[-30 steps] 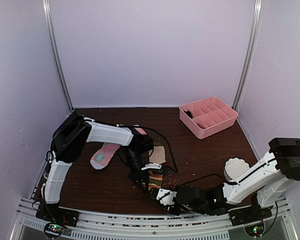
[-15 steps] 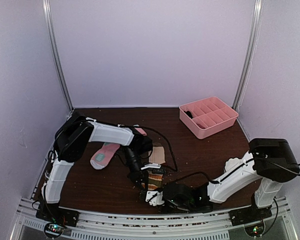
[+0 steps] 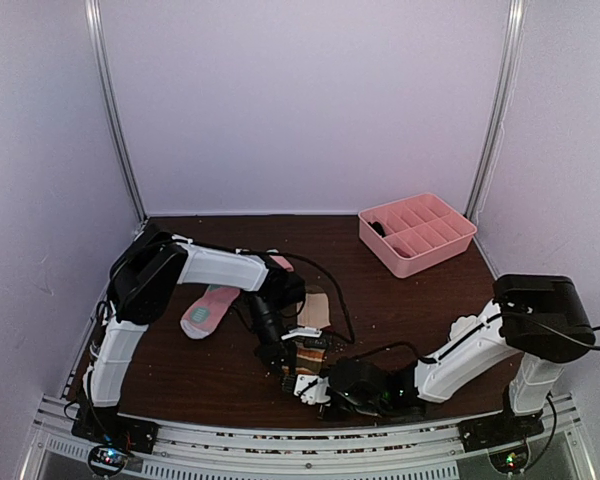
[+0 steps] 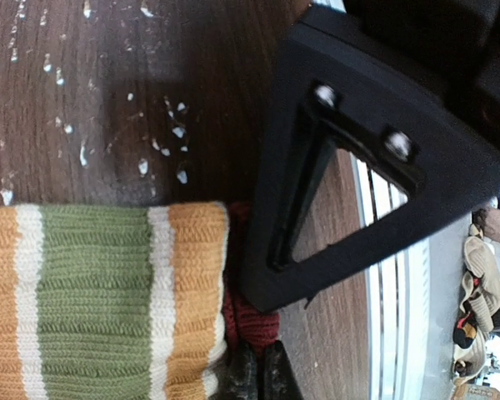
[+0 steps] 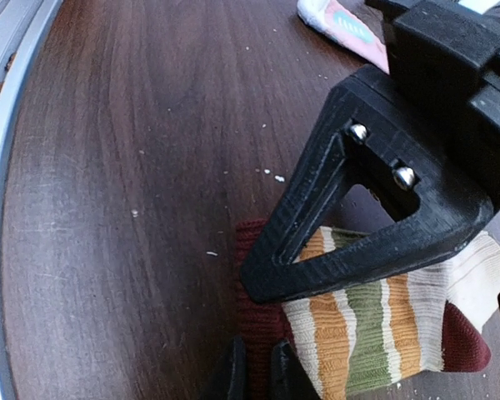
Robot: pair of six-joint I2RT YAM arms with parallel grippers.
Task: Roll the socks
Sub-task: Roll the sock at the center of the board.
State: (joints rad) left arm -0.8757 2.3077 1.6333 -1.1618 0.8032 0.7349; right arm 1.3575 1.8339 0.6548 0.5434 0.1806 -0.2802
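The beige sock (image 3: 316,312), with orange, green and white stripes and a maroon cuff, lies near the table's front middle. Its stripes (image 4: 92,300) and cuff (image 4: 252,315) fill the lower left of the left wrist view. My left gripper (image 3: 286,362) (image 4: 254,377) is shut on the maroon cuff. My right gripper (image 3: 306,386) (image 5: 255,372) is closing on the same cuff (image 5: 258,317) from the near side, right next to the left fingers. The sock's stripes (image 5: 375,325) show beside it. The pink sock (image 3: 209,308) with mint patches lies flat to the left, also in the right wrist view (image 5: 350,25).
A pink divided tray (image 3: 417,232) stands at the back right. A white round object (image 3: 468,330) sits by the right arm. Pale crumbs dot the brown table (image 3: 400,300). The metal rail (image 3: 310,445) runs along the near edge.
My right arm has swung left along the front edge, and its gripper has come up to the sock's cuff. The left gripper has stayed on the sock.
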